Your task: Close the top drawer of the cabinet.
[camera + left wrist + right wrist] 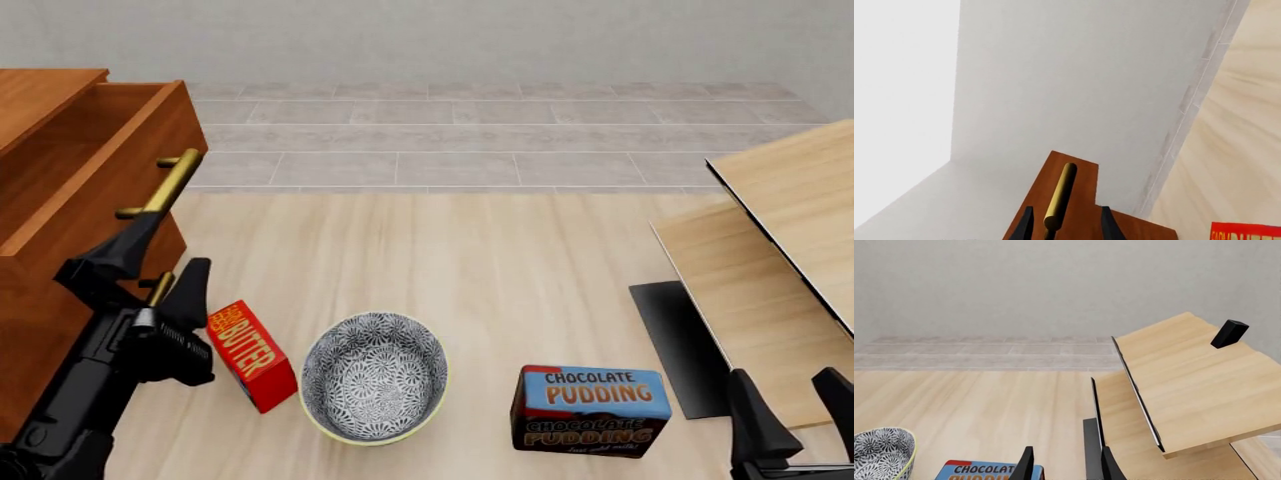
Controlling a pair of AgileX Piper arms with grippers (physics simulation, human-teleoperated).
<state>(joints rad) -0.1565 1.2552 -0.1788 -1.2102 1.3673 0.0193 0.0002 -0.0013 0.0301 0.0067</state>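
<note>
One cabinet (40, 300) stands at far left; its top drawer (100, 165) is pulled out. Left gripper (158, 268): fingers spread, unloaded, just below the drawer's brass handle (163, 183). Rightward lie a butter box (251, 355), bowl (375, 376), pudding box (593, 408). Right gripper (787, 405): spread, unloaded.

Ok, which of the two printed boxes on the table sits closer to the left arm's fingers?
The red butter box, right beside the left gripper; the blue chocolate pudding box lies beyond the patterned bowl.
</note>
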